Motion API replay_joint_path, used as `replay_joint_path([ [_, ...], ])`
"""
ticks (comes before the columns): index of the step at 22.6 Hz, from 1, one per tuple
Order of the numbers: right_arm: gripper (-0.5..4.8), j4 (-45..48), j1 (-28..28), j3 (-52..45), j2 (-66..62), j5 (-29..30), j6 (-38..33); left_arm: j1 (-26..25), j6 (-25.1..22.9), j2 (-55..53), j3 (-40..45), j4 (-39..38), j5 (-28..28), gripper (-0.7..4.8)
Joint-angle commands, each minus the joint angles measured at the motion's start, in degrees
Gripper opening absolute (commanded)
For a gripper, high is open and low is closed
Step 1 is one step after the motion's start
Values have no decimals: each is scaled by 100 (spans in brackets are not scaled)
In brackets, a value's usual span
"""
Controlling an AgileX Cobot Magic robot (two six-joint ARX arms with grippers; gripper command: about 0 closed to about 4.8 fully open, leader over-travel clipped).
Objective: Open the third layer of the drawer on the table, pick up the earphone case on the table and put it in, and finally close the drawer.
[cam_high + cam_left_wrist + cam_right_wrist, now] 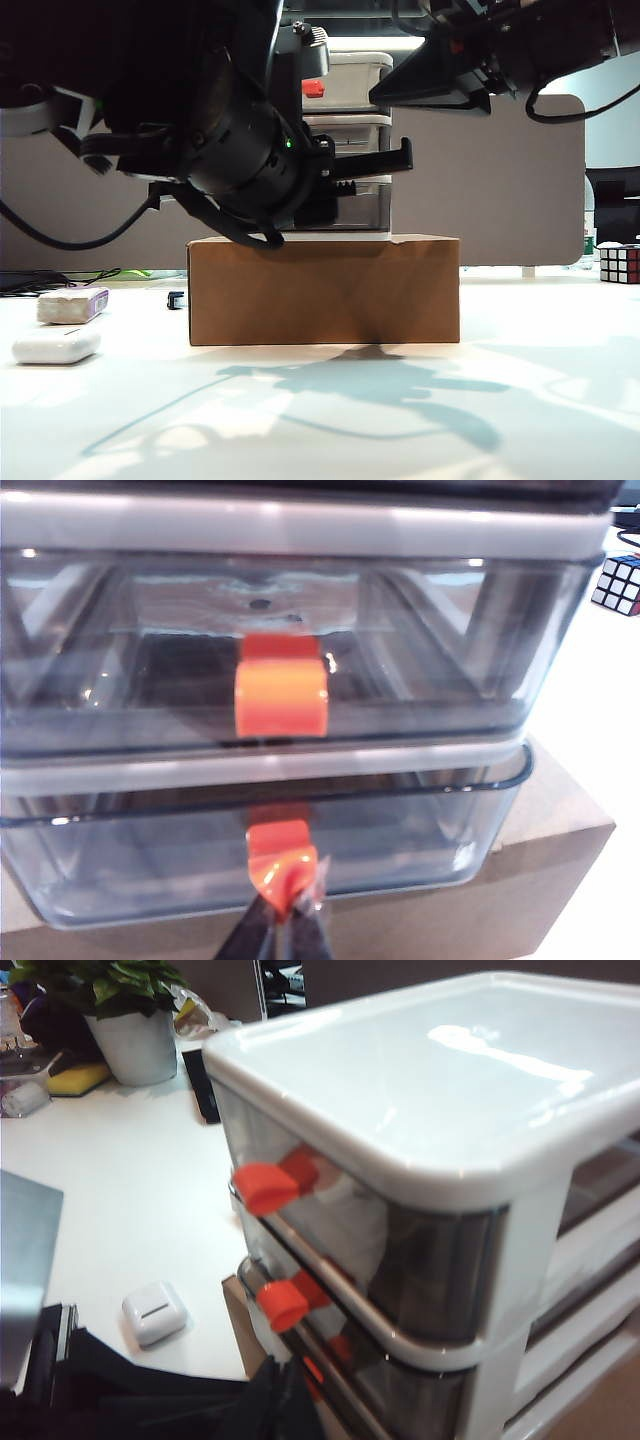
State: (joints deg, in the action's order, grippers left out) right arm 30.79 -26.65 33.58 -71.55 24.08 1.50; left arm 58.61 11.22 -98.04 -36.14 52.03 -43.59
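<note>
The drawer (352, 122) stands on a brown cardboard box on the table (330, 420). My left arm (230, 130) fills the foreground and hides most of the drawer's front. In the left wrist view the third layer (140, 870) shows as the lowest smoky drawer. My left gripper (285, 912) is shut on its red-orange handle (281, 855), and the drawer front looks a little forward of the one above. The white earphone case (55, 345) (155, 1312) lies on the table at the far left. My right gripper (378, 97) (290, 1397) hovers high by the unit's top right, fingers together, holding nothing.
An off-white block with a purple end (72, 305) lies just behind the case. The cardboard box (325, 290) raises the drawer unit. A Rubik's cube (620, 263) sits at the far right edge. A potted plant (130, 1020) stands at the back.
</note>
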Motion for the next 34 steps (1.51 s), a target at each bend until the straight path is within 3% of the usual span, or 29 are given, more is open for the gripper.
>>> replay_joint_path([
  [1, -5, 380, -9, 68, -105, 9, 9, 9, -20, 11, -17, 79, -11, -6],
  [17, -5, 671, -15, 417, -732, -13, 4, 284, -22, 15, -11, 72, -44, -6],
  [22, -5, 675, -20, 417, -737, 9, 0, 490, -26, 15, -11, 52, -472, -6],
  [24, -5, 671, -20, 417, -737, 22, -2, 490, -26, 15, -11, 35, -549, 24],
  [27, -5, 673, -20, 417, -737, 31, -85, 481, -24, 15, -11, 44, -546, 128],
  [34, -5, 669, -20, 417, -737, 28, -146, 334, 4, 13, -26, 96, -389, 132],
])
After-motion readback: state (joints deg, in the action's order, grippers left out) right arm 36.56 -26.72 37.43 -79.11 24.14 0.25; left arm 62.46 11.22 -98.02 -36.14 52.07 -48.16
